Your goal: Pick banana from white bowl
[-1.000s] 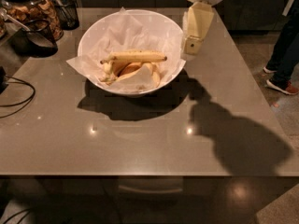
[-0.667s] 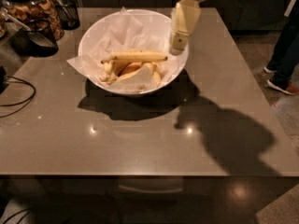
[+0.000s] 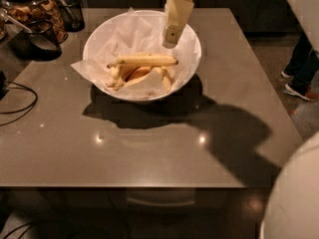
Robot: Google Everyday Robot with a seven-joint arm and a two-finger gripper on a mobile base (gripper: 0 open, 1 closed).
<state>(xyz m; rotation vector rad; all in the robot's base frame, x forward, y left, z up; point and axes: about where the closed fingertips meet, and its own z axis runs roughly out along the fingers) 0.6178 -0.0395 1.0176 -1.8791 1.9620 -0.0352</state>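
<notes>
grey table [image 3: 149, 148] | hand [image 3: 171, 36] above white bowl [image 3: 94, 36] (open or closed: cannot tell) | banana [image 3: 144, 60] lower-left, not touching

Single view on record. The camera sits high on the near side of the bench [image 3: 149, 153], tilted steeply down and facing its far edge, at middle distance. The claw [image 3: 170, 39] hangs at top centre over the far-right part of the white bowl [image 3: 97, 36]. Below and to the right of the claw, a rounded white body [image 3: 294, 203] sits close to the lens.
</notes>
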